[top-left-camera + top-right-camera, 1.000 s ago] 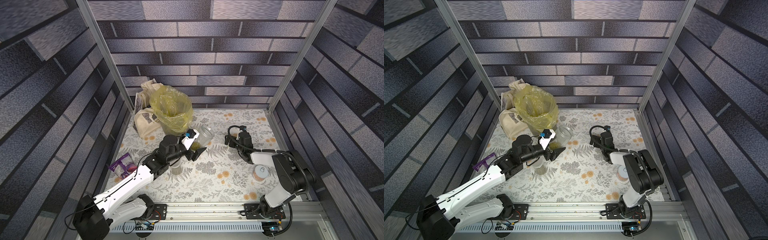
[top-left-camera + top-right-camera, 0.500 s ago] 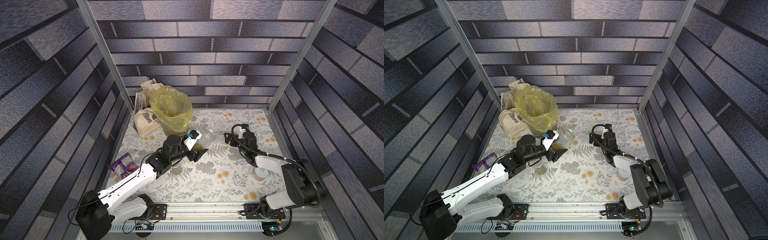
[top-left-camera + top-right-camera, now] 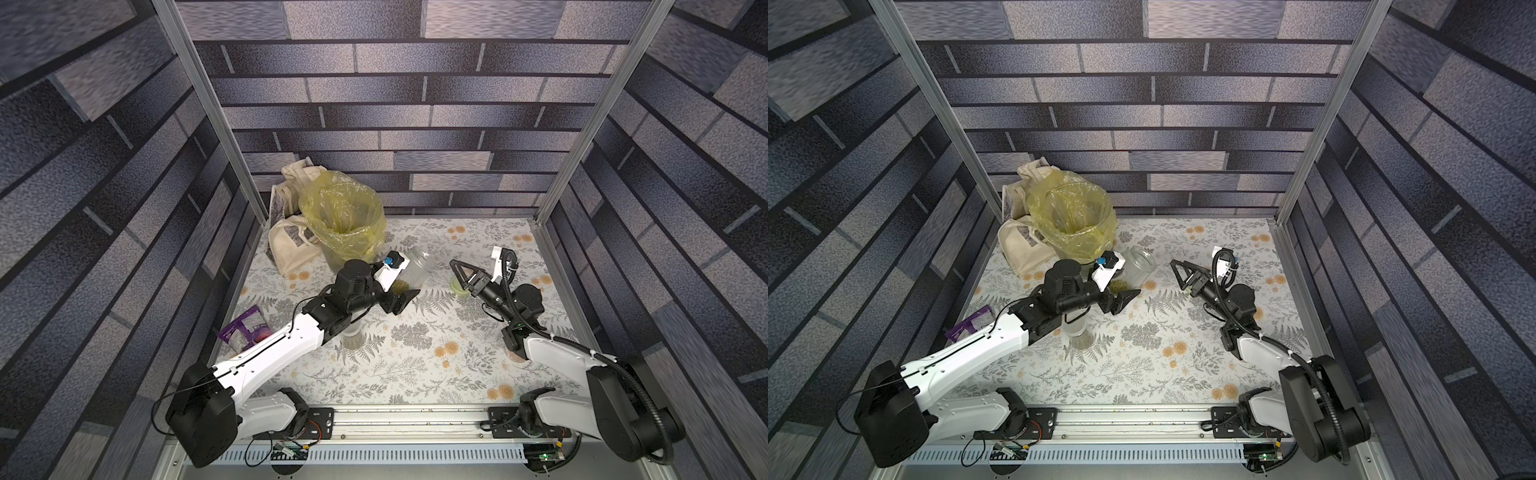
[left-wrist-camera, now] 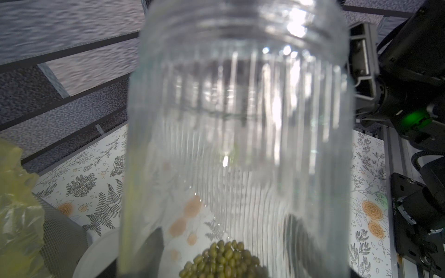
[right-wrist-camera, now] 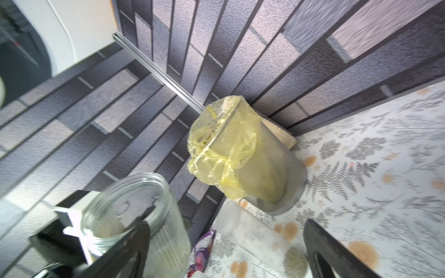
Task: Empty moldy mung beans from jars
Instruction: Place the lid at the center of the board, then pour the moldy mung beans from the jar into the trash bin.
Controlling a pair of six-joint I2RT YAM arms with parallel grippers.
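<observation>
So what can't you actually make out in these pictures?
- Tall jar: top hidden under the left arm, both top views.
- Can: mostly covered by the right arm, in a top view.
- Bin: contents too dim and small, top views.
- Beans in held jar: pile cut by frame edge, left wrist view.

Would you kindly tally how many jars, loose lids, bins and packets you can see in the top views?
Jars: 2 (ribbed jar, tall jar)
Loose lids: 1 (pale green lid)
Bins: 1 (yellow-lined bin)
Packets: 1 (purple packet)
Total: 5
</observation>
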